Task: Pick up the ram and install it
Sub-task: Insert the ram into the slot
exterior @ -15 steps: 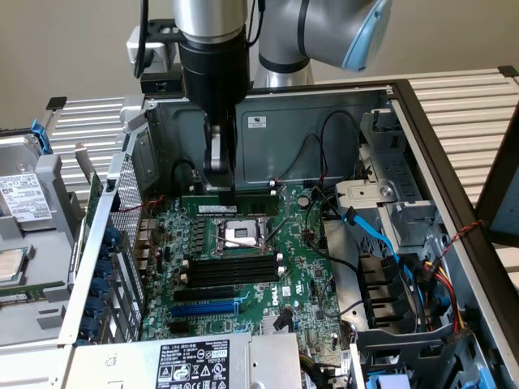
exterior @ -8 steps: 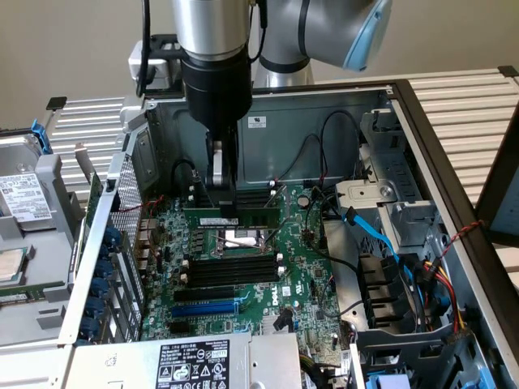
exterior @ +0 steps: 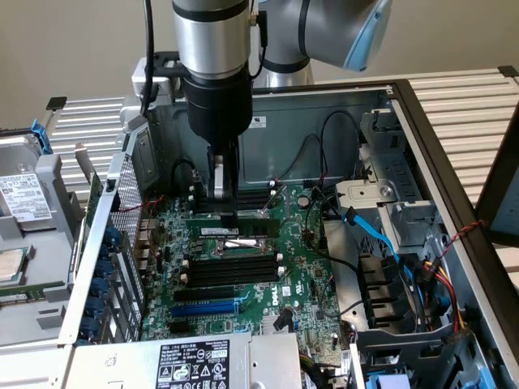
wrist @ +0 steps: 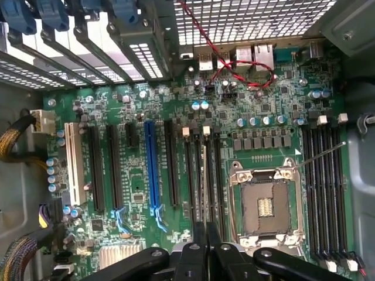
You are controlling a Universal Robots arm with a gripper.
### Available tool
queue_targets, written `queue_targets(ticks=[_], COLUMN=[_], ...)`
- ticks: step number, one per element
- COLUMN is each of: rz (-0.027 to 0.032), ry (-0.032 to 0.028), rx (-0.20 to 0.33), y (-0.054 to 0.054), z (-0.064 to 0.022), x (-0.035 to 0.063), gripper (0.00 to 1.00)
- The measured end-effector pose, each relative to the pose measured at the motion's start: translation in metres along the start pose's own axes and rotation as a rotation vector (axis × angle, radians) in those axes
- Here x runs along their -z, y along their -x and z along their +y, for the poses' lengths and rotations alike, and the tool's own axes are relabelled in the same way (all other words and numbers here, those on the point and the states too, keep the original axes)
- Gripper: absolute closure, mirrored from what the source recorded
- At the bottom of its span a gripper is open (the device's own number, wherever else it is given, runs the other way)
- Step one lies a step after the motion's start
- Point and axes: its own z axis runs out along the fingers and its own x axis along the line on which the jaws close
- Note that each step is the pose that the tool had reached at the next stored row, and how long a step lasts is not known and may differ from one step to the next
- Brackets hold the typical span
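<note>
Narrow green white-labelled ram stick [exterior: 217, 230], at centre frame, is being pinched upright by the black two-fingered gripper [wrist: 205, 249]. A square silver CPU socket [wrist: 265, 202] is being shown just beside it, a blue flat cable [exterior: 369, 231] well apart at right.

Showing the ram [exterior: 212, 231] as a long, narrow green stick with a white sticker label on the face turned to the exterior view. Standing upright on its long edge, being pinched near mid-length by the gripper [exterior: 228, 214]. Running edge-on in the wrist view, lining up along the black slots [wrist: 190, 175] beside the processor socket [wrist: 266, 205]. Still being held above the slots, not touching one yet.
</note>
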Motion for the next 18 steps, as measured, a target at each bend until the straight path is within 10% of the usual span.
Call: queue_targets(ticks=[18], rz=[0.0], ry=[0.0], rx=[0.0], y=[0.0], z=[0.0002], x=[-0.0239], gripper=[0.88])
